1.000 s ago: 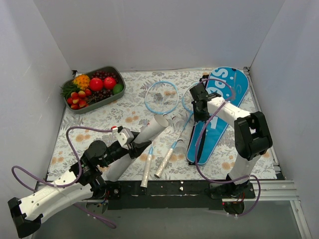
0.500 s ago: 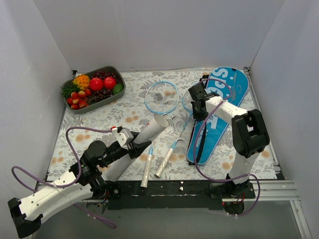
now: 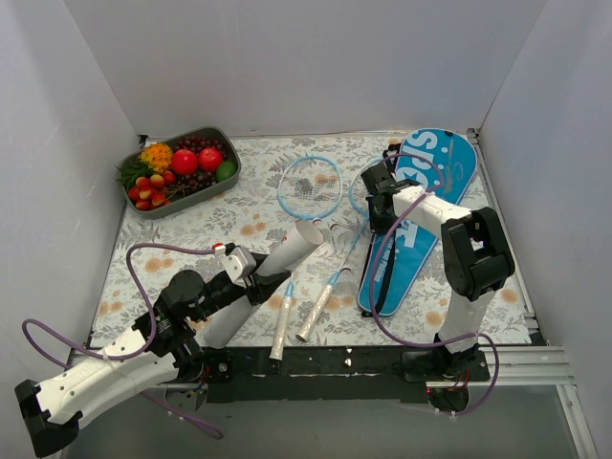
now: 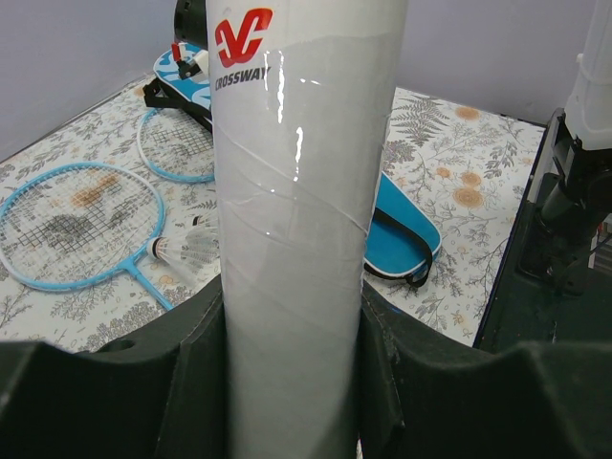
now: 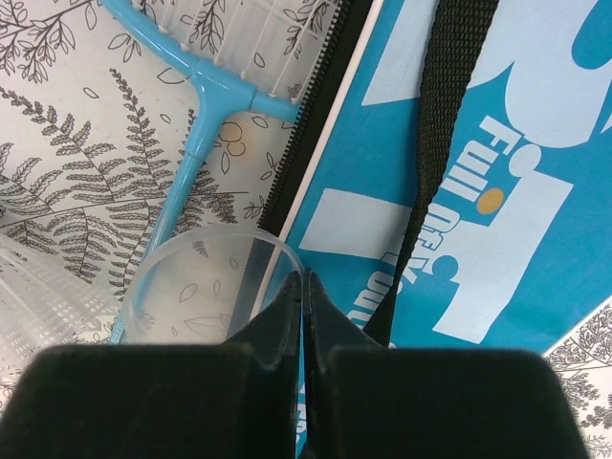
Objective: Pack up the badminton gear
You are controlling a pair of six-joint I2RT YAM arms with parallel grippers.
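Closed since a second ago, the right gripper (image 5: 302,279) has its fingers pressed together at the rim of a clear cap (image 5: 206,282), beside the blue bag (image 5: 373,153). Nearest, the left gripper (image 4: 292,354) is clamped on the white tube (image 4: 301,172). Two rackets (image 3: 310,186) lie mid-table, and the bag runs to the far right corner.

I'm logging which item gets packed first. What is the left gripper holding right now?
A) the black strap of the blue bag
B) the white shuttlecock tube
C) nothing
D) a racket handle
B: in the left wrist view the white shuttlecock tube stands clamped between the two dark fingers of the left gripper.
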